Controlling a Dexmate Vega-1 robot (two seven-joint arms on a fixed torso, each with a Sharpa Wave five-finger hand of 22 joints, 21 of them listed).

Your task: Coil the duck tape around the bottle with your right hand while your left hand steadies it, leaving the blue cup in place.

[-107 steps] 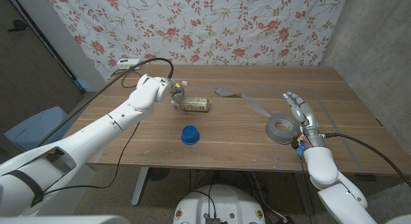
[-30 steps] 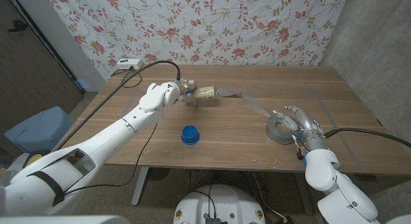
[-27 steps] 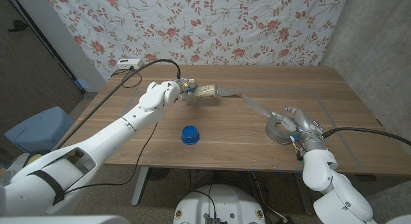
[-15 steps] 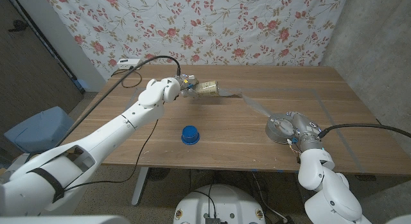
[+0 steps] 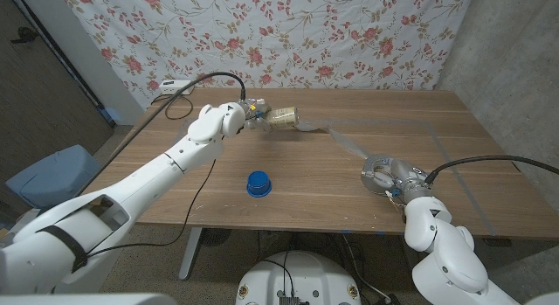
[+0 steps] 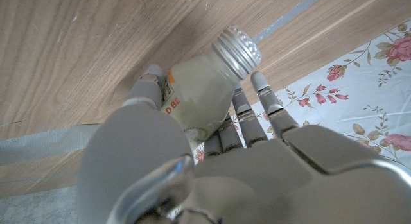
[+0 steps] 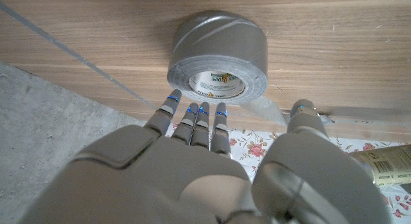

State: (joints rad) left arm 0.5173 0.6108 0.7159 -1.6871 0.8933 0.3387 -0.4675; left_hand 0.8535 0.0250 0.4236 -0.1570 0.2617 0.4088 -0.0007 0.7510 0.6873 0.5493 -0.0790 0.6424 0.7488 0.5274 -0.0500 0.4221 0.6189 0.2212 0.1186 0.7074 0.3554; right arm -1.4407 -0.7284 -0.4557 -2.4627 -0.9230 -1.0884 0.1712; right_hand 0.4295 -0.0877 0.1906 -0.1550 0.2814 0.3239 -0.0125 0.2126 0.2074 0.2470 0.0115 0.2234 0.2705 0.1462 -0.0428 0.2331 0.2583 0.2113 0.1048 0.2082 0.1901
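At the far left of the desk (image 5: 454, 121), the left hand (image 5: 238, 118) gripped the bottle (image 5: 279, 119), holding it on its side above the wood with its metal cap (image 6: 237, 51) pointing back toward the wrist and the fingers (image 6: 257, 118) wrapped round the glass body. A strip of duck tape (image 5: 345, 141) ran from the bottle across the desk toward the grey roll (image 5: 381, 175). Nearer the front edge, between the arms, the blue cup (image 5: 257, 183) stood by itself. On the right, the right hand (image 5: 399, 179) was beside the roll with its fingers spread and holding nothing; in the right wrist view the fingertips (image 7: 196, 112) reached toward the roll's open core without clearly touching it.
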